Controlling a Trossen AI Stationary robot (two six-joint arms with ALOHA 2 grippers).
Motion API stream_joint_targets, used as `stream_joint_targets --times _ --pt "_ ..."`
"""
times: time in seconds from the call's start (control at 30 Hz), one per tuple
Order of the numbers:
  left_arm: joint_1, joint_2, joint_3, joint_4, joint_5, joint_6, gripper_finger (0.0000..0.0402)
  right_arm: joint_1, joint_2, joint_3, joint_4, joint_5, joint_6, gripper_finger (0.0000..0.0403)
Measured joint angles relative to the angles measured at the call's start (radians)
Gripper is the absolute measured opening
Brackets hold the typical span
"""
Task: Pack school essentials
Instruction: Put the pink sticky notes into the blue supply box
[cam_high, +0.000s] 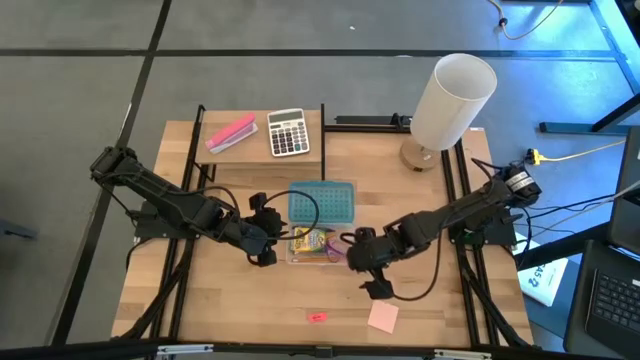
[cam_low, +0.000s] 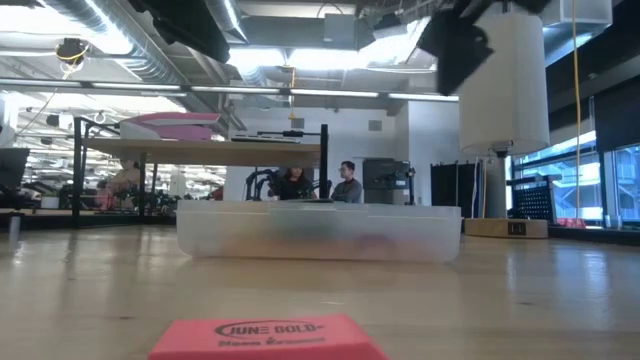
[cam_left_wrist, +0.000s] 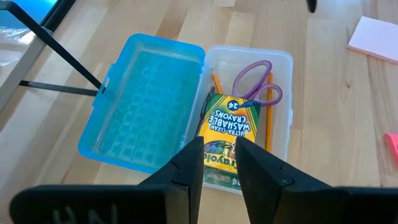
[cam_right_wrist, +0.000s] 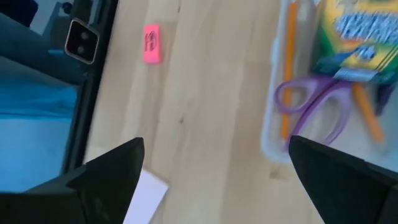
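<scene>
A clear box (cam_high: 310, 245) lies mid-table with its blue lid (cam_high: 322, 203) swung open toward the far edge. Inside it are the yellow-green crayon box (cam_left_wrist: 227, 127), purple-handled scissors (cam_left_wrist: 256, 81) and orange pencils (cam_left_wrist: 270, 124). The tiny pink eraser (cam_high: 318, 317) and pale pink sticky-note pad (cam_high: 383, 317) rest flat on the table near its near edge. My left gripper (cam_high: 265, 240) hovers at the box's left end, its fingers (cam_left_wrist: 186, 171) a narrow gap apart and holding nothing. My right gripper (cam_high: 368, 272) hangs wide open (cam_right_wrist: 217, 180) right of the box. A dark pen shows beside the crayon box.
A raised shelf (cam_high: 262, 150) at the far edge carries the pink stapler (cam_high: 231, 133) and the calculator (cam_high: 288, 132). A white lamp (cam_high: 450, 100) stands at the far right. Bare wood lies between the box and the eraser (cam_right_wrist: 151, 43). People sit in the room behind the table.
</scene>
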Motion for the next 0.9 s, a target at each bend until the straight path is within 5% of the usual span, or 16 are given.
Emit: stream_joint_targets --times 0.43,0.9 --pt "-0.037 0.0 0.0 0.029 0.081 0.009 0.0085 0.095 0.0 0.0 -0.082 0.019 0.255 0.0399" --pt "-0.226 0.055 0.0 0.278 0.079 0.026 0.0085 0.121 -0.036 -0.001 -0.259 0.028 0.104 0.0399"
